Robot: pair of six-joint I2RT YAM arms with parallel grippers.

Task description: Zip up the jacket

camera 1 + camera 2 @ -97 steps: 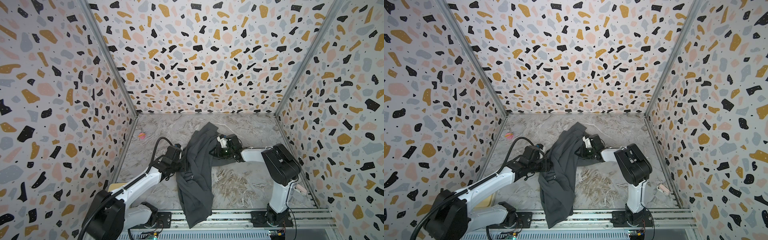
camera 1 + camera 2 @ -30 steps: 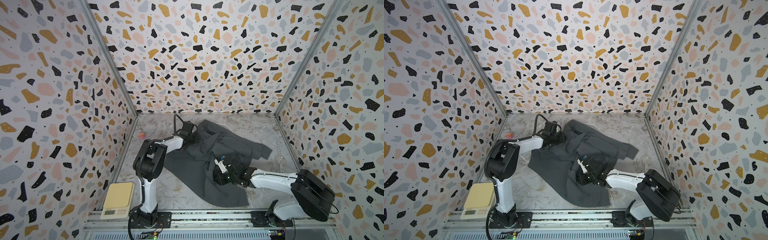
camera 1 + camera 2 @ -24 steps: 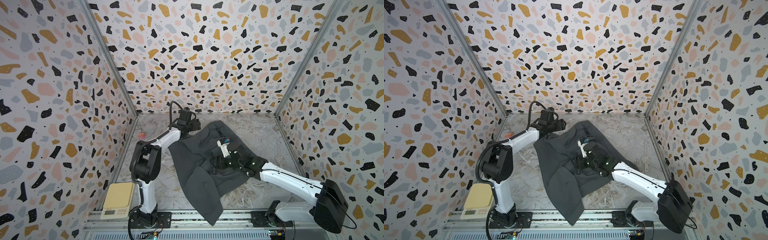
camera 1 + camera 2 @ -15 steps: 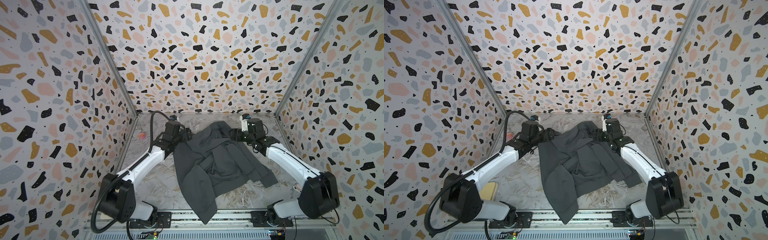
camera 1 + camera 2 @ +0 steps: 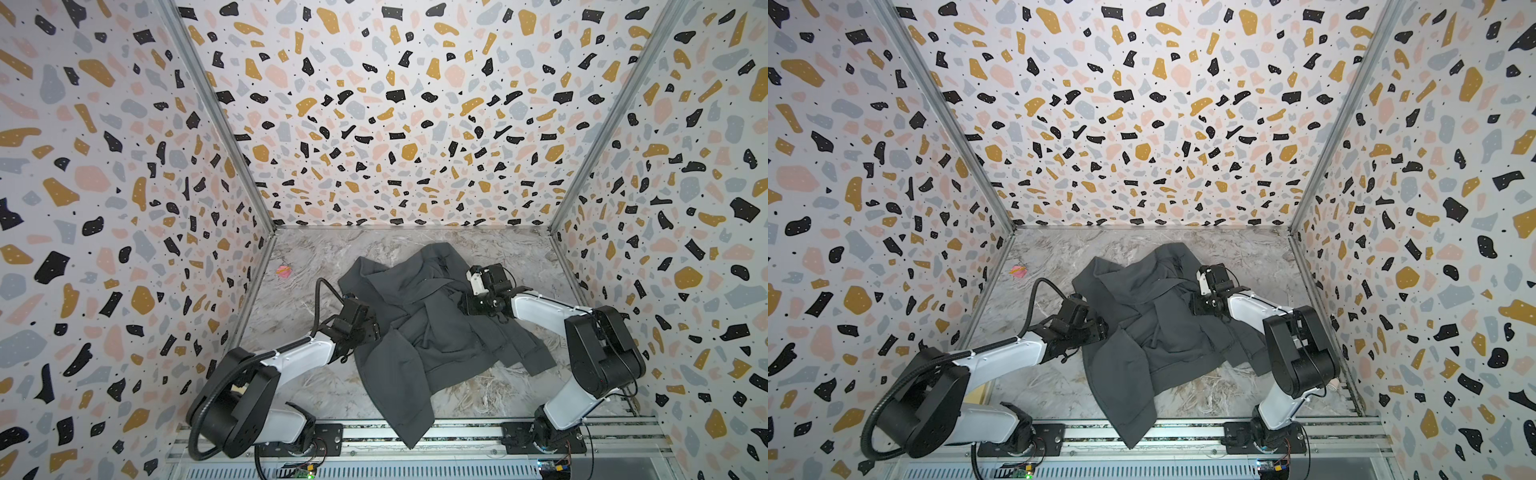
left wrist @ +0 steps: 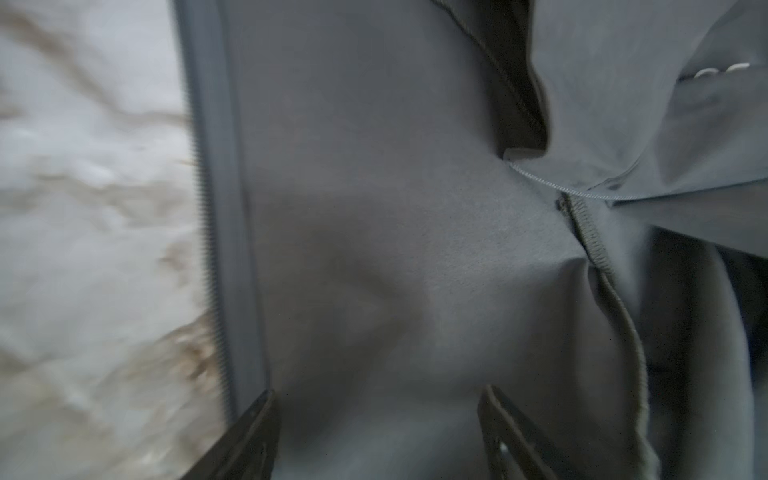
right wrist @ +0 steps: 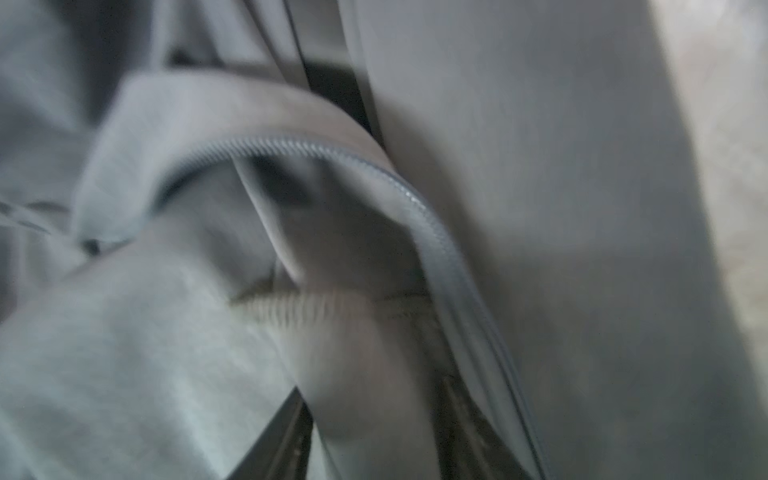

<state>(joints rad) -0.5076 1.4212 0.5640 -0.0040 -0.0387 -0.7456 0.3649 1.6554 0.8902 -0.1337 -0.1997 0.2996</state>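
The jacket (image 5: 419,332) lies crumpled and unzipped in the middle of the marbled floor (image 5: 291,307). Its panels are folded over each other, and 1 long flap droops across the front rail (image 5: 465,432). The left gripper (image 6: 376,434) sits at the jacket's left edge. In its wrist view the 2 fingers (image 6: 253,440) stand apart over flat cloth and clamp nothing. A run of zipper teeth (image 6: 210,266) follows the open edge just beside 1 finger. The right gripper (image 5: 468,306) is pushed into the folds on the jacket's right side. Its wrist view is blurred: a bunched fold lies between the fingers, and I cannot tell whether it is pinched. Another zipper edge (image 7: 436,232) curves over that fold. A pink scrap (image 5: 283,271) lies well apart from the jacket, near the left wall.
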